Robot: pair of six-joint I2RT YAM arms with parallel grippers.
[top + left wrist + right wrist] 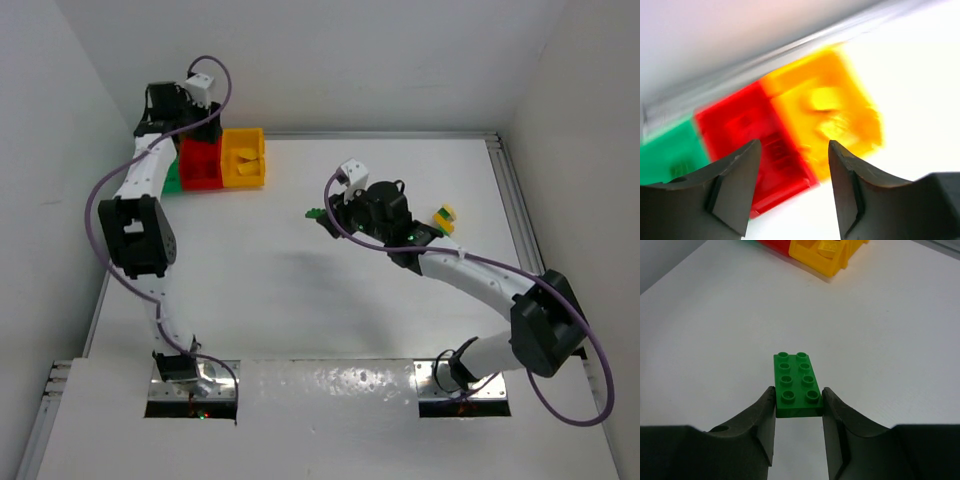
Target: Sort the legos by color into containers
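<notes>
My right gripper [798, 396] is shut on the near end of a flat green eight-stud lego [795, 380], held well above the white table; the top view shows it [314, 213] at the gripper's tip near mid-table. The three joined containers stand at the back left: green bin [171, 183], red bin [201, 183], yellow bin [243, 181] with yellow legos inside. My left gripper [794, 150] is open and empty, hovering over the red bin [747, 127] and yellow bin [840, 115]; the green bin [670, 155] is at its left. That view is blurred.
A small yellow lego [443, 216] with a green piece under it lies on the table just behind the right arm. The back wall runs just behind the bins. The yellow bin [822, 255] shows far ahead in the right wrist view.
</notes>
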